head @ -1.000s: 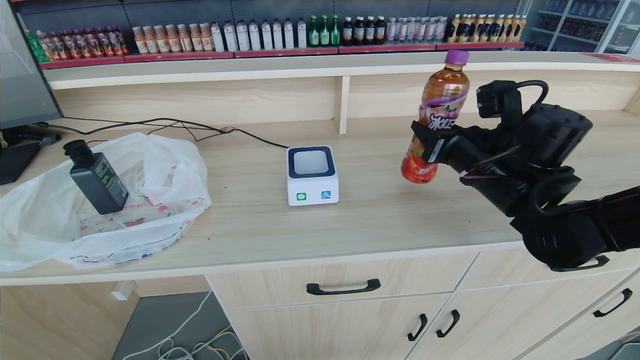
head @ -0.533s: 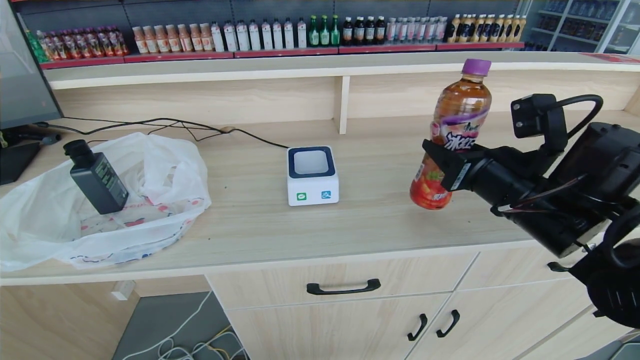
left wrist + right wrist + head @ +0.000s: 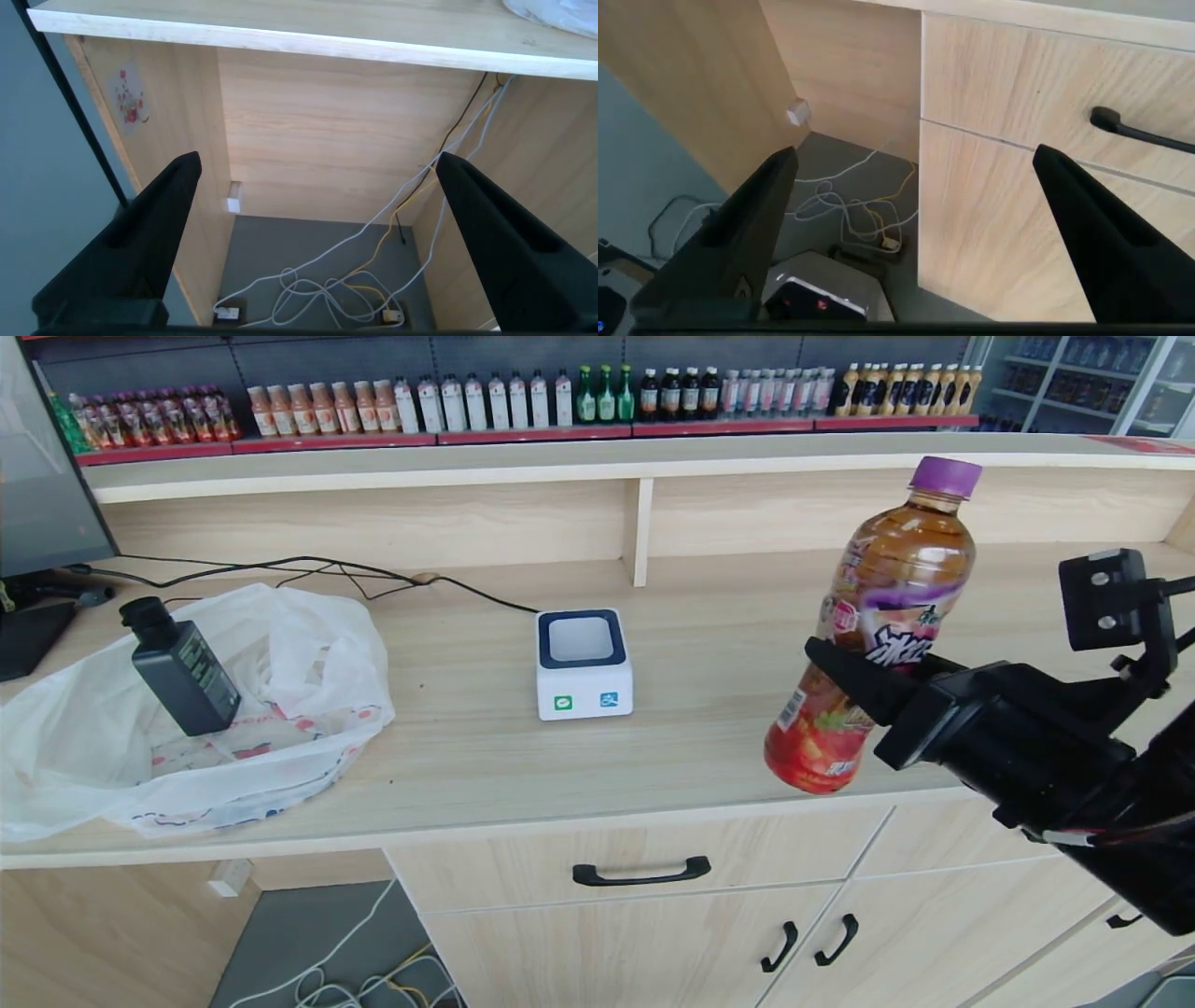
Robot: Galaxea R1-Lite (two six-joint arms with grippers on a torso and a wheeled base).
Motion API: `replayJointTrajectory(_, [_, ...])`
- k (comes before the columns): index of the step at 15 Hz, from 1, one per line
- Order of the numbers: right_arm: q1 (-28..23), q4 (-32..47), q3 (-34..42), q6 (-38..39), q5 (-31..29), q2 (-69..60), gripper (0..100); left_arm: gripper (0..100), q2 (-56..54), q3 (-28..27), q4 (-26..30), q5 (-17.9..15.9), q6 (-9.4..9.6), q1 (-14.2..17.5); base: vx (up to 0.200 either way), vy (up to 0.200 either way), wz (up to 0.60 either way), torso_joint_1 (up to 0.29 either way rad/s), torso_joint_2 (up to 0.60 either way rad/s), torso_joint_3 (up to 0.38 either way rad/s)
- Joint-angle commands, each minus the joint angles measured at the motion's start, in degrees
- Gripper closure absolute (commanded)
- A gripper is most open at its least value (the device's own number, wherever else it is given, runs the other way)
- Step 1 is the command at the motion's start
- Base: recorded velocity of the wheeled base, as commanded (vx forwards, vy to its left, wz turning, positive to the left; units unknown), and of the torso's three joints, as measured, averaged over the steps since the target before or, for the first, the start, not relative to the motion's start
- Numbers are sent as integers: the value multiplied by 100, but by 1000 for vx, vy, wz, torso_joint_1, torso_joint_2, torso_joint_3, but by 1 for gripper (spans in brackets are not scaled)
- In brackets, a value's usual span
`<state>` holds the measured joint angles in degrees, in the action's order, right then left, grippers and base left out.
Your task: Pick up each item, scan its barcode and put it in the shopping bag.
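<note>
A tea bottle [image 3: 898, 581] with a purple cap and an orange-red label hangs tilted in the air over the counter's front edge, at the right. My right gripper [image 3: 851, 685] is shut on its lower half, one black finger crossing the label. The white scanner box [image 3: 583, 663] with a blue-framed window stands mid-counter, well left of the bottle. At the far left lies the white plastic shopping bag [image 3: 313, 658], open, with a black bottle [image 3: 182, 674] leaning inside. My left gripper [image 3: 318, 243] is open and holds nothing, in front of the counter, above the open space under it.
A black cable [image 3: 308, 565] runs along the back of the counter to the scanner. A raised shelf with a divider [image 3: 640, 527] borders the far side. Drawers with black handles [image 3: 640, 874] sit under the counter. Loose cords [image 3: 327, 289] lie on the floor.
My right gripper has carried the tea bottle to the right and down toward the counter's front edge, nearer the camera. The bag, black bottle and scanner have not moved.
</note>
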<state>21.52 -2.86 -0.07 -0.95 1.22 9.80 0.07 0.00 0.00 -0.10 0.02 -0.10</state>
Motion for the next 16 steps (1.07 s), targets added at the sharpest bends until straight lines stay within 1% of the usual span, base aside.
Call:
replayJointTrajectory(1, [-16,251,7,-19,1,-980,0,0,1,0,0,1,-2,1,0,0,0,0,0,0])
replayJointTrajectory(3, [-95,251,7,7,1,-980,0,0,1,0,0,1,-2,1,0,0,0,0,0,0])
replayJointTrajectory(5, [-473,251,7,34,-8,-804,0,0,1,0,0,1,6,1,0,0,0,0,0,0])
replayJointTrajectory(7, [-605,260,7,25,-43,-514,0,0,1,0,0,1,6,1,0,0,0,0,0,0])
replayJointTrajectory(8, [-807,260,7,34,-78,-409,0,0,1,0,0,1,6,1,0,0,0,0,0,0])
replayJointTrajectory(10, [-1870,260,7,42,-78,-242,0,0,1,0,0,1,6,1,0,0,0,0,0,0])
replayJointTrajectory(11, [-2011,260,7,34,-69,-426,0,0,1,0,0,1,6,1,0,0,0,0,0,0])
replayJointTrajectory(12, [-2002,260,7,16,-69,-585,0,0,1,0,0,1,-2,1,0,0,0,0,0,0])
replayJointTrajectory(13, [-2125,260,7,-19,-78,-980,0,0,1,0,0,1,6,1,0,0,0,0,0,0])
replayJointTrajectory(16, [-2116,260,7,104,-60,-980,0,0,1,0,0,1,6,1,0,0,0,0,0,0])
